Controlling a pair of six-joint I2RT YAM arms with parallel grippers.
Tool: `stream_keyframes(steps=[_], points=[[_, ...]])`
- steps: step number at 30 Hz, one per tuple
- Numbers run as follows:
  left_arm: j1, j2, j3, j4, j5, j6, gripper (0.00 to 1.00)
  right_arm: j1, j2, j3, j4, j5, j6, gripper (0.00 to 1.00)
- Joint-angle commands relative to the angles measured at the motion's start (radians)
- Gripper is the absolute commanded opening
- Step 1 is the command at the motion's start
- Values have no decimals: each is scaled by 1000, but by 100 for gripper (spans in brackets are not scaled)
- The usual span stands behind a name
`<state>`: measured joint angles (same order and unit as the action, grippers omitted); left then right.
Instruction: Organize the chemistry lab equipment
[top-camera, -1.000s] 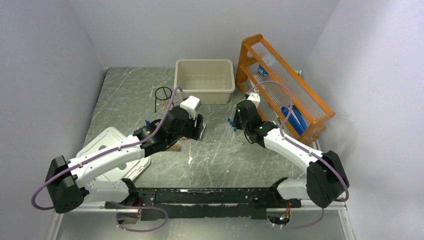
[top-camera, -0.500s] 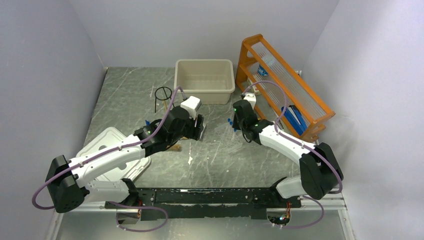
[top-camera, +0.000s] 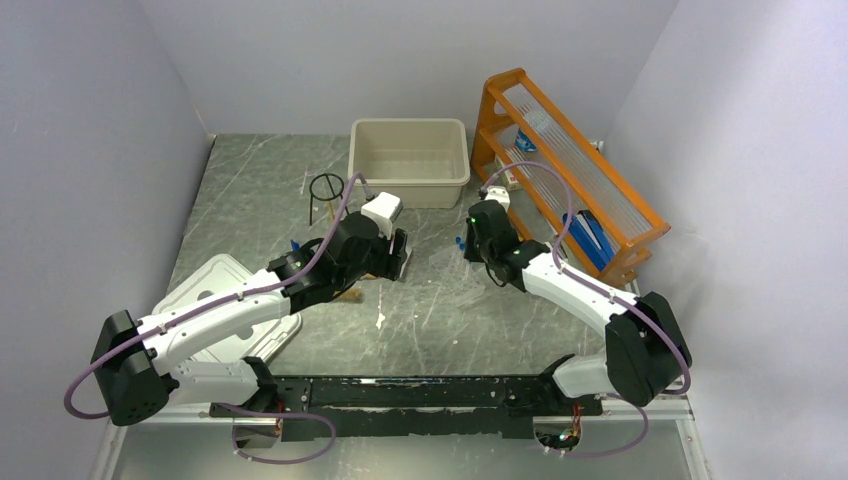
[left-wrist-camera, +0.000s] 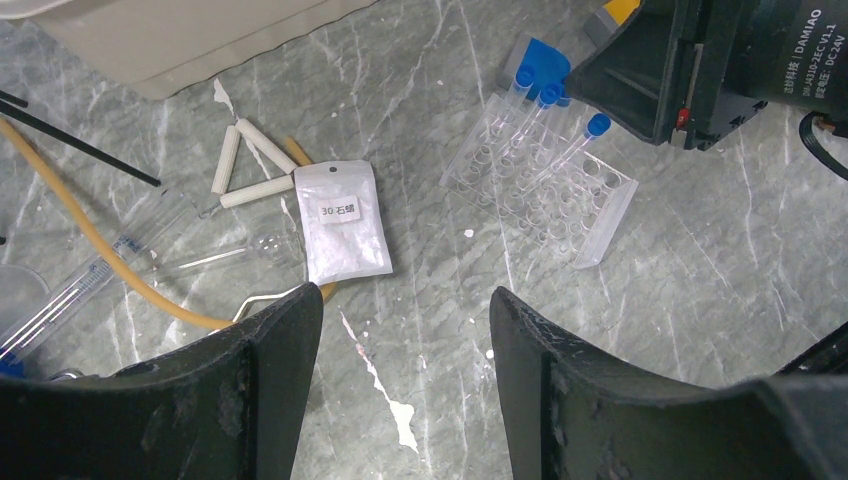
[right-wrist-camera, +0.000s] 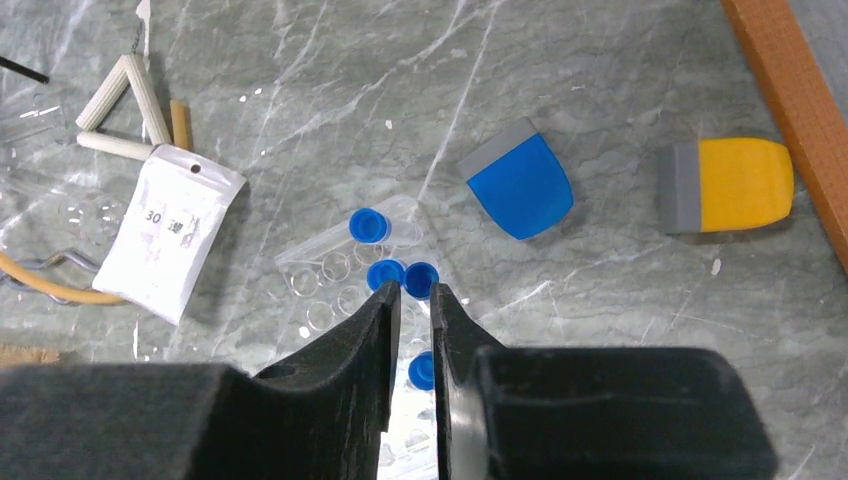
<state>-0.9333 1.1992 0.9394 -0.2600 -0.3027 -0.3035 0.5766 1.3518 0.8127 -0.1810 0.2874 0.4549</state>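
Four blue caps are showing on the blue-capped tubes (right-wrist-camera: 384, 274), all of them standing in the wells of the clear rack (left-wrist-camera: 545, 190). The right pincer (right-wrist-camera: 415, 292) is hovering right over that rack, squeezed down to a thin slit with nothing in it. My guess is it's going for one of those tubes. If so, it should be spreading wider than a cap before dropping. Then it should be closing on just one tube under the cap and pulling straight up. The neighbours are standing just beside each other, and that light rack is probably going to tip or skid on the surface (left-wrist-camera: 700, 260) if it gets nudged sideways. The left pincer (left-wrist-camera: 405, 310) is hanging wide open and empty off to one side of the rack, over the white packet (left-wrist-camera: 342, 222). The packet is lying near the rack, with the white triangle (left-wrist-camera: 250, 165) just beyond it on the side away from the rack. That free pincer could be steadying the rack, honestly.
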Motion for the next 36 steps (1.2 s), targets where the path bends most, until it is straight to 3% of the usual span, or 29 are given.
stream_keyframes(steps=[1,13,18,24,36], points=[[-2,1,-1,8,13,-9,66,-7,-23,-8,-17,-32,-25,20],[-2,0,-1,7,16,-10,66,-7,-20,28,-48,-39,-37,16],[-2,-1,-2,10,14,-11,66,-7,-9,57,-47,43,-14,25],[-2,2,-1,10,13,-8,66,-20,51,103,-41,88,9,29],[-2,8,2,9,9,-5,66,-42,172,152,-72,42,9,19]])
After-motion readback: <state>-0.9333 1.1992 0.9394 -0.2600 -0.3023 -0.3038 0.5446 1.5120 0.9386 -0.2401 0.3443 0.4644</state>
